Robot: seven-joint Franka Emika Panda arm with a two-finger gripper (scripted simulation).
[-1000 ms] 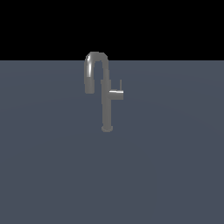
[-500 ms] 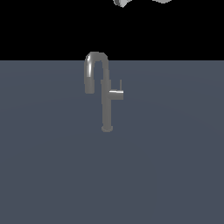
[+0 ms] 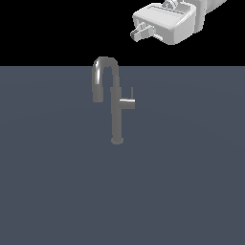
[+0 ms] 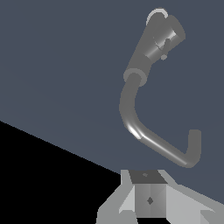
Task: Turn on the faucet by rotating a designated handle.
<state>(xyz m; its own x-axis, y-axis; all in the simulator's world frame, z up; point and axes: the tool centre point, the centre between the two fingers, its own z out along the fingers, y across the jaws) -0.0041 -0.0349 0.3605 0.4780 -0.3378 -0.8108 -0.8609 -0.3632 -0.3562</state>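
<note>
The faucet (image 3: 115, 103) stands upright on the flat grey surface (image 3: 191, 191), near the middle of the exterior view. Its post rises from a small round base, and the gooseneck spout arches over to the exterior view's left, with its mouth hanging beside the post. The handle (image 3: 127, 104) juts from the post toward the exterior view's right, about halfway up, and its thin lever rod stands upright at the outer end.

The gripper (image 3: 142, 32) hangs high at the exterior view's upper right, well above the faucet and apart from it, touching nothing. Only 1 finger stub shows clearly there, so I cannot tell from that view whether the jaws are spread or closed.

In the wrist view the faucet (image 4: 151, 87) is seen from above, the curved spout nearest the camera and the post receding toward the base. The gripper body (image 4: 148, 199) fills the frame's edge, its fingertips in sight at the bottom centre.
</note>
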